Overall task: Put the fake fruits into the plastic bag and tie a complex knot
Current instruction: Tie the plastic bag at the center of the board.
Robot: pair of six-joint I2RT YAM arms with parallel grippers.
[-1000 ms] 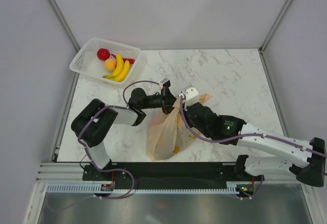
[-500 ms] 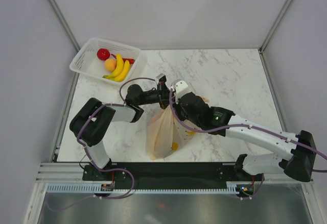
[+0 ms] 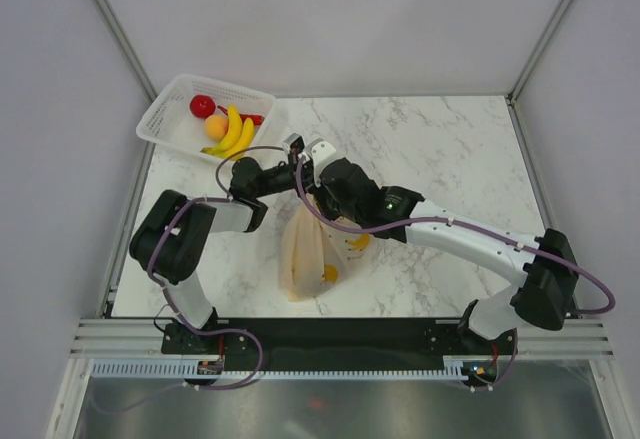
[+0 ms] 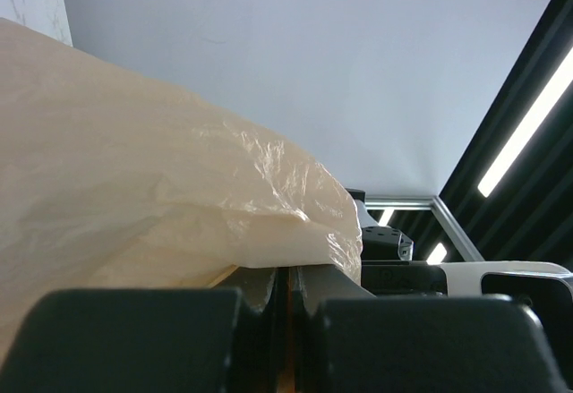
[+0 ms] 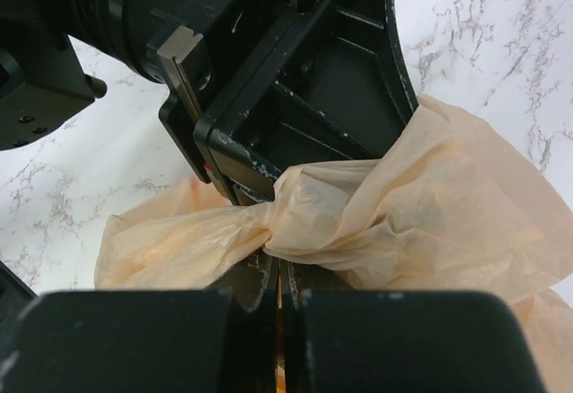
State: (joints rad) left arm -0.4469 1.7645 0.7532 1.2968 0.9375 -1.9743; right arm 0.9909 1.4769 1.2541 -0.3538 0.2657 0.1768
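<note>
Bag (image 3: 303,251) in the top view: it hangs slack on the table (image 3: 450,159) between the arms, its neck drawn up to where the left gripper (image 3: 297,164) and the right gripper (image 3: 317,175) meet. Yellow-orange patches show through the film, either print or fruit; I cannot tell which. An apple (image 3: 202,106), a peach (image 3: 216,126), bananas (image 3: 236,133) and something red lie in the basket (image 3: 170,109) well apart from the bag, so by my judgement the fruits are not all packed, though tying is under way. No writing is legible here; any print on the bag is too small to read.

Left wrist view: the left gripper (image 4: 288,278) has its fingers pressed nearly together, pinching a fold of the bag (image 4: 134,169), which billows over them. No labels can be seen.

Right wrist view: the right gripper (image 5: 278,286) is clamped tight on the bag (image 5: 448,205) just below a bunched twist, the start of the knot (image 5: 269,229), which lies against the black body of the left gripper. The twist looks loose, so I judge the knot unfinished. No brand or text is readable.
</note>
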